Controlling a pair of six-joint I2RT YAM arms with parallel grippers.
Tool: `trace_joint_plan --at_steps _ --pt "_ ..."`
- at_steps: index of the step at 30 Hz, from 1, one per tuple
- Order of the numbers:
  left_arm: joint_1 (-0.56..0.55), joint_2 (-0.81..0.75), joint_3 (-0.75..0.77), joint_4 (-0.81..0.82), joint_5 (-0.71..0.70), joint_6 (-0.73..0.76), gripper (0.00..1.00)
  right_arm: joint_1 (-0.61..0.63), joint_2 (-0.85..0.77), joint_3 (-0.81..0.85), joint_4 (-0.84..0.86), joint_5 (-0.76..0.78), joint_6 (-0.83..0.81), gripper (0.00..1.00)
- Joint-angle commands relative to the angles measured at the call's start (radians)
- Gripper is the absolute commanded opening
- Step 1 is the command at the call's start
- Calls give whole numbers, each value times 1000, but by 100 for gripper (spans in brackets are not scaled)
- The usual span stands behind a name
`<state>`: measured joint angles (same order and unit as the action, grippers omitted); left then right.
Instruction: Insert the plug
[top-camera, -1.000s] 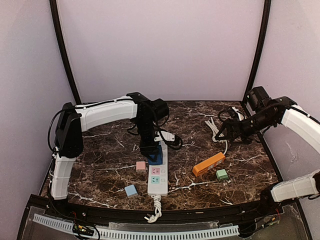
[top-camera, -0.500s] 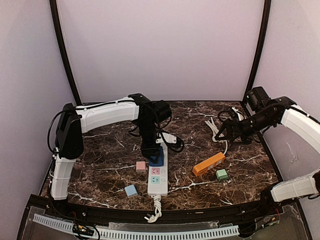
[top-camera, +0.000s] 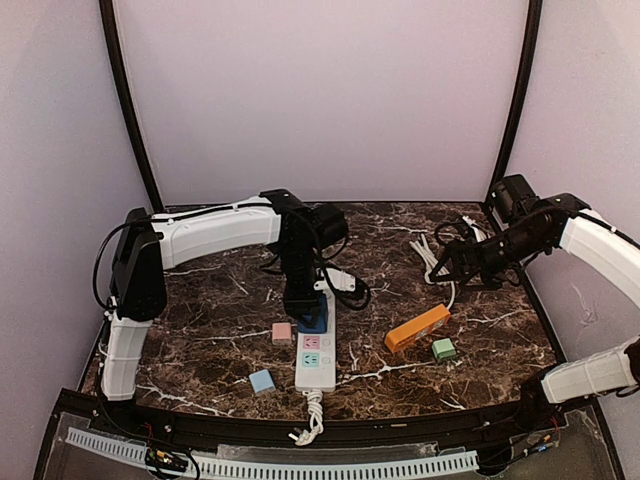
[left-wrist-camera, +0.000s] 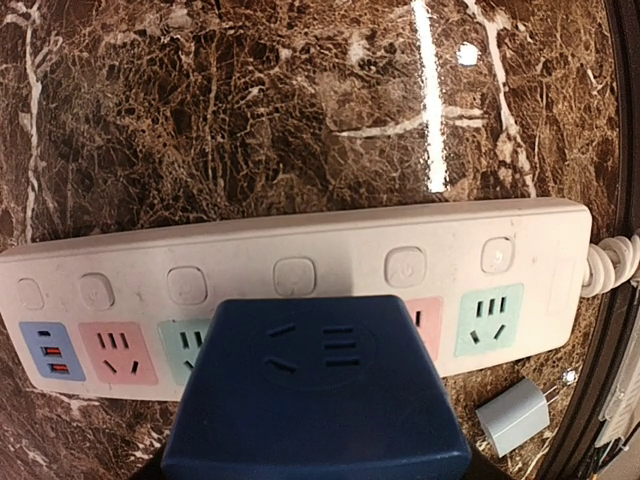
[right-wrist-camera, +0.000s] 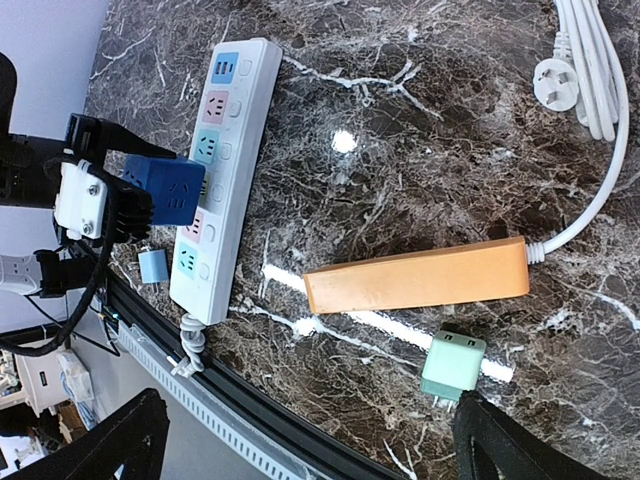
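Observation:
A white power strip (top-camera: 316, 350) with pink and green sockets lies at the table's front centre. It also shows in the left wrist view (left-wrist-camera: 300, 255) and the right wrist view (right-wrist-camera: 225, 150). My left gripper (top-camera: 305, 305) is shut on a dark blue cube plug (top-camera: 312, 316). It holds the plug over the strip's middle sockets (left-wrist-camera: 315, 390). The plug hides the fingers and the sockets under it. I cannot tell whether the plug touches the strip. My right gripper (top-camera: 447, 268) is open and empty, hovering over the right side, far from the strip.
An orange power strip (top-camera: 417, 328) with a white cable (top-camera: 435, 255) lies right of centre, with a green adapter (top-camera: 444, 349) beside it. A pink adapter (top-camera: 282, 333) and a light blue adapter (top-camera: 262, 381) lie left of the white strip.
My left arm has barely moved, with the blue plug still over the strip. The right arm has barely moved.

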<state>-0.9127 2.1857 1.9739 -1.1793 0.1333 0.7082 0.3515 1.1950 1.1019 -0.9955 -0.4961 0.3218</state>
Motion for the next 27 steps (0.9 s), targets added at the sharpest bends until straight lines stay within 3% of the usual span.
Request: trace_joint_plan --at_steps 1,27 --pt "-5 -15 -25 -47 -74 -21 1 0 4 -11 11 11 -11 99" --pt "-26 42 -24 -63 -117 -65 1 -1 0 -21 17 3 -12 99"
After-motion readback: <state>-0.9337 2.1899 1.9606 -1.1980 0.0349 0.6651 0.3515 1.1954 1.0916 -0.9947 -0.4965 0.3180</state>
